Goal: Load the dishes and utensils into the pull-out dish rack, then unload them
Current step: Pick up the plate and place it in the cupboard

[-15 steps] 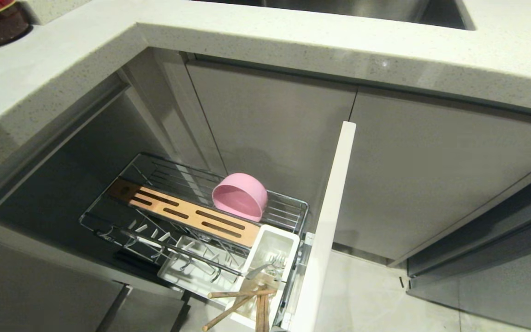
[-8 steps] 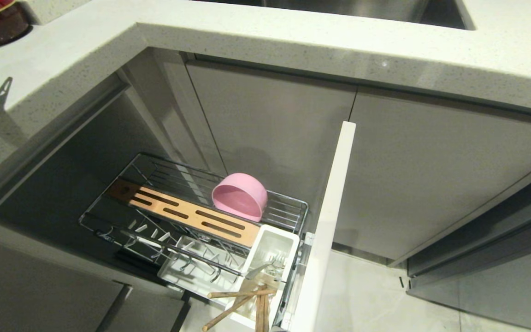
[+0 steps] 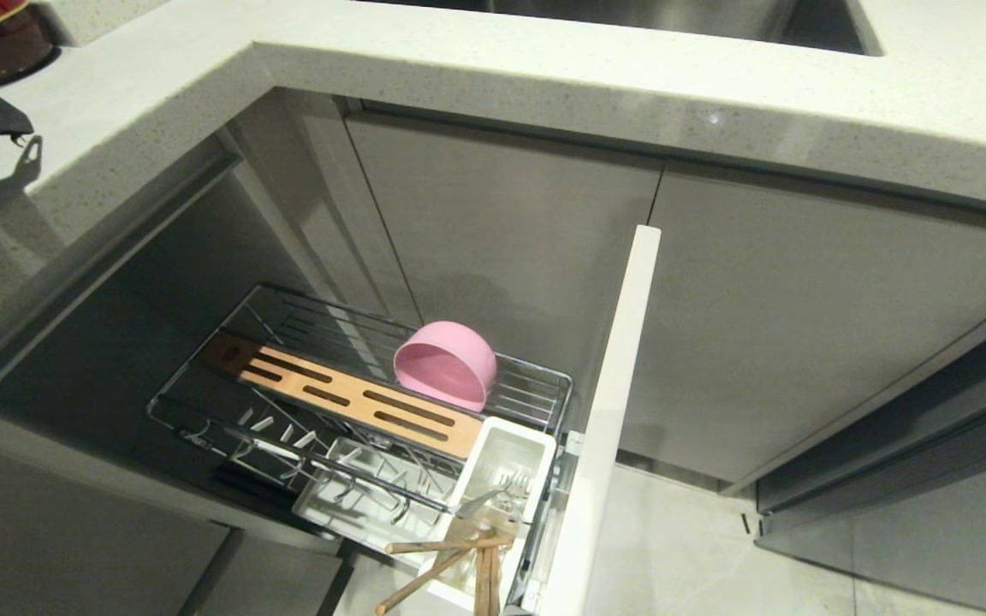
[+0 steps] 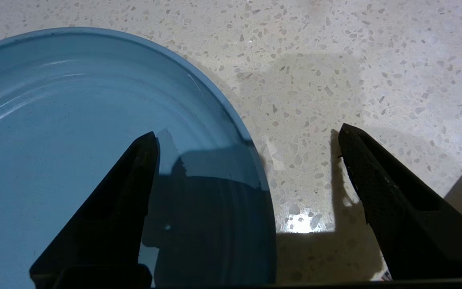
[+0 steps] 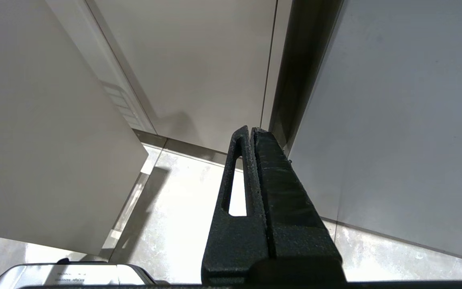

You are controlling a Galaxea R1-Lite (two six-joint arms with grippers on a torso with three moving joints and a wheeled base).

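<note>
- Far left, on the counter (image 3: 142, 111): your left gripper (image 4: 247, 160) hangs over the plate (image 4: 74, 140) with jaws spread wide, gripping nothing. One finger (image 4: 126, 188) is over the plate's inside, the other over bare counter, so the rim sits between them.
- Risk here: the plate lies flat on the stone. If you close too high, you pinch air; too low, and the outer finger jams on the counter. A shallow bite on a smooth rim may let the plate slip or tilt once lifted.
- Centre, below: the rack (image 3: 536, 376) is pulled out. The bowl (image 3: 446, 364) rests on its side against the back wires. The fork (image 3: 493, 494) and chopsticks (image 3: 450, 560) stand in the cup (image 3: 506, 441).
- Risk: the chopsticks lean out over the cup's edge; a low pass with the plate could knock them out.
- Right: your right gripper (image 5: 251, 132) is parked with fingers pressed together, empty, pointing at cabinet doors (image 5: 195, 60) and floor.
</note>
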